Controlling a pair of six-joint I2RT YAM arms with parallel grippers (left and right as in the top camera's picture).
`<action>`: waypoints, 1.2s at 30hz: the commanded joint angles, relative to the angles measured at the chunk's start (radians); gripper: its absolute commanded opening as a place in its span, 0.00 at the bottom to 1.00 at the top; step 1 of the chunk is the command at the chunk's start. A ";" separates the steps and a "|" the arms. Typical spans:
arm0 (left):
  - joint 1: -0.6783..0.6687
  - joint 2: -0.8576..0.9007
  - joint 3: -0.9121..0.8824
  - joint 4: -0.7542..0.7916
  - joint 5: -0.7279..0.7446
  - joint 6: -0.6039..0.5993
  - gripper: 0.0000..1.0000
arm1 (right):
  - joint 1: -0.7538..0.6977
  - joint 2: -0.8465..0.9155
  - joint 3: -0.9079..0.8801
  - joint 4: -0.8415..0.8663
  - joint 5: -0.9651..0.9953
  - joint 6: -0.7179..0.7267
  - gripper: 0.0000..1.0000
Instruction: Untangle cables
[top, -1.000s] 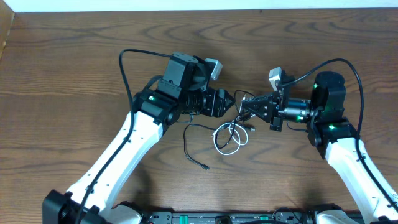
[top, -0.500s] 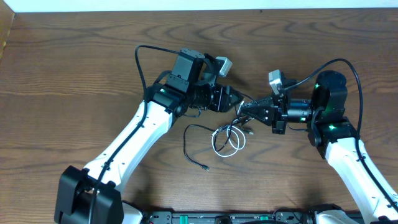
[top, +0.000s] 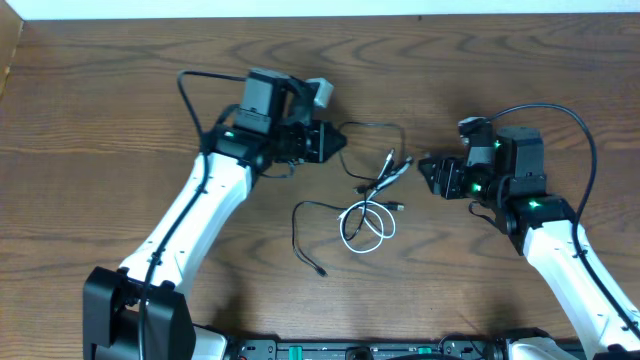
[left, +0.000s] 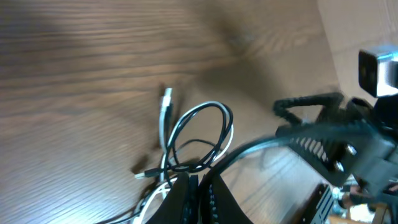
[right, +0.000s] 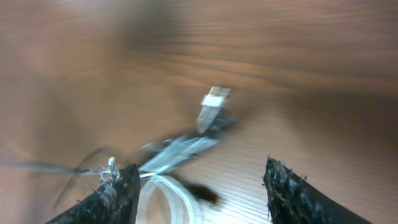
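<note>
1. Left claw (top: 340, 141): fingers pinched together on the black cable (top: 372, 128), as the left wrist view shows the cord running into the closed tips (left: 198, 182). Since half a second ago this claw has withdrawn leftward, away from the centre, drawing a black loop up and out of the bundle
2. Right claw (top: 425, 166): released, fingers (right: 112, 193) spread with nothing between them in the right wrist view. It has backed off to the right and no longer touches the cords it was against a moment ago
3. Consequence, as a judgement: the two claws have separated, the black cable is partly extracted, and the right arm must re-grip if the white cable needs anchoring
4. White cable (top: 368, 222): lies coiled in small loops on the bench (top: 100, 120), between the two arms and nearer the front edge. Its plug end (top: 390, 160) points toward the right claw and still crosses black strands at the middle
5. The black cable's free tail (top: 305, 250) trails to the lower left, plug at the end
6. Clearances: open bench lies left, behind and in front of the bundle; the far bench edge is well beyond the left arm, leaving room for further pull in that direction
</note>
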 joint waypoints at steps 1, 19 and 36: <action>0.013 -0.018 -0.002 -0.011 0.082 -0.001 0.07 | -0.002 0.033 0.001 -0.009 0.172 0.069 0.61; -0.095 -0.018 -0.002 -0.119 0.208 0.094 0.07 | 0.031 0.204 0.001 0.130 -0.166 0.536 0.66; -0.086 -0.082 -0.002 -0.118 0.207 0.113 0.07 | 0.181 0.230 0.001 0.032 0.045 0.571 0.01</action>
